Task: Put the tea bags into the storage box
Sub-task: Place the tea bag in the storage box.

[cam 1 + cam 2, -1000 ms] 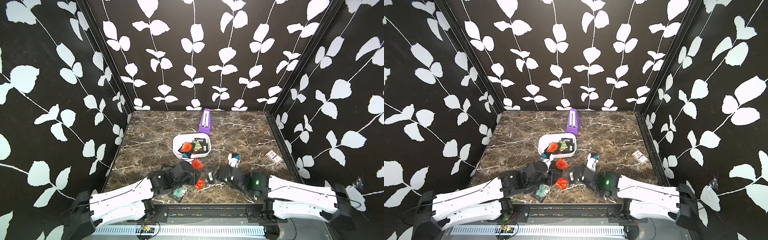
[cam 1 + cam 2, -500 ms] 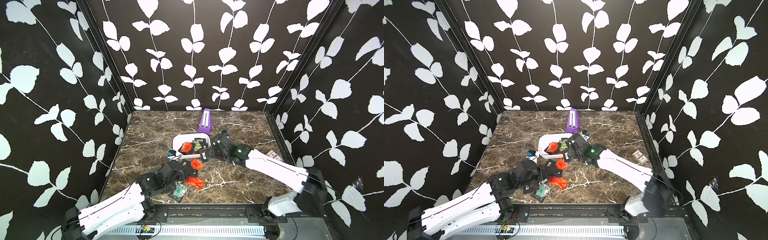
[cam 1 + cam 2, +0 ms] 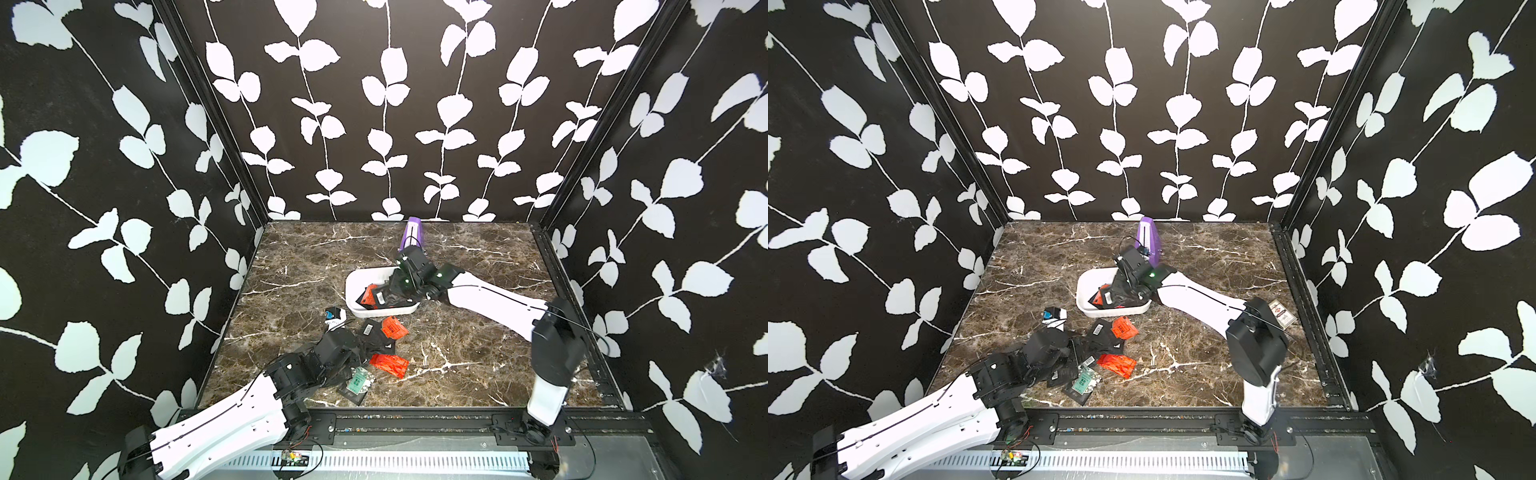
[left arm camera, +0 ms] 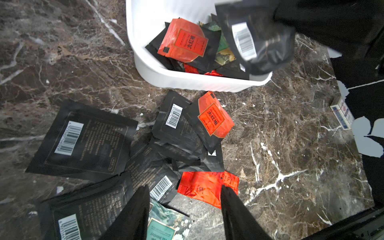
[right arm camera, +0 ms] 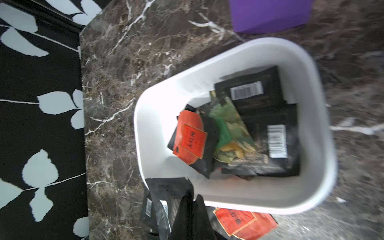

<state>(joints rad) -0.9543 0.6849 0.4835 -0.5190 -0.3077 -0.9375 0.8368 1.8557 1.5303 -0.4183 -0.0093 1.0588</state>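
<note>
The white storage box point(image 3: 353, 286) point(image 3: 1084, 291) point(image 4: 145, 68) point(image 5: 311, 187) sits mid-table with several tea bags inside, black, red-orange point(image 5: 190, 141) and green. My right gripper point(image 5: 193, 199) point(image 3: 395, 291) hangs over the box's near rim, shut on a black tea bag point(image 4: 259, 41) point(image 5: 166, 193). More tea bags lie on the marble in front of the box: black ones point(image 4: 83, 141), a red-orange one point(image 3: 392, 328) point(image 4: 214, 118), a crumpled red one point(image 3: 388, 365) point(image 4: 207, 185) and a green jasmine one point(image 3: 357, 380). My left gripper point(image 4: 184, 188) point(image 3: 365, 353) stands open above this pile, holding nothing.
A long purple box point(image 3: 413, 232) point(image 3: 1150, 239) point(image 5: 270, 14) lies just behind the storage box. A small clear-wrapped card pack point(image 3: 1281, 313) point(image 4: 341, 113) rests near the right wall. Black leaf-print walls close in three sides.
My right arm swung from the front pile back to the storage box, carrying a black tea bag. My left gripper stayed over the pile and its jaws spread a little wider.
</note>
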